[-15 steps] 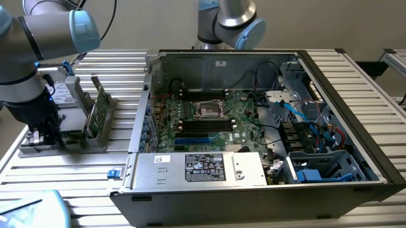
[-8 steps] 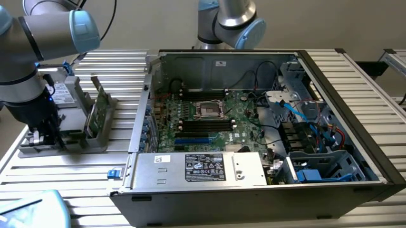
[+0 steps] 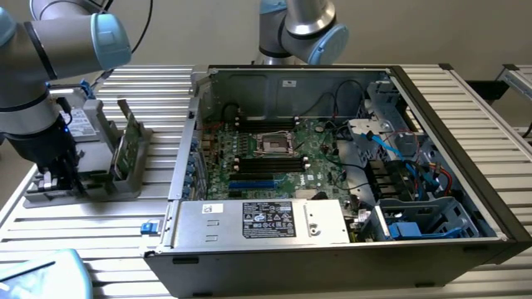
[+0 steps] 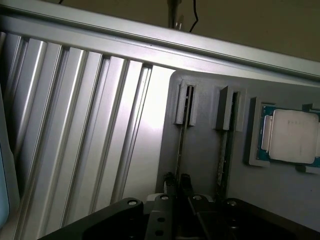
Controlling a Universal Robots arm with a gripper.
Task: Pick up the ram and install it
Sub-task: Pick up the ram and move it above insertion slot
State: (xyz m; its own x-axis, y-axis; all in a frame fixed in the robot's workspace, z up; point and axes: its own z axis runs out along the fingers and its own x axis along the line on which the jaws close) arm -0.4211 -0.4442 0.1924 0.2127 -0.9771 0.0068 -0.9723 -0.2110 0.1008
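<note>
Black gripper point(image 4: 177, 180), thin dark ram point(image 4: 179, 147) edge-on in grey holder point(image 4: 201, 160)

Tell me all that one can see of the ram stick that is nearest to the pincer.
The ram is seen edge-on, as a thin dark strip. It stands on its long edge in a groove of the grey holder; its far end sits between two grey posts. A second stick stands parallel beside it, apart. The pincer is over its near end; whether it grips the ram cannot be told.

Silver ribbed table point(image 3: 83, 233), green motherboard point(image 3: 278, 156), grey tray point(image 3: 124, 185), black end effector point(image 4: 178, 180).
</note>
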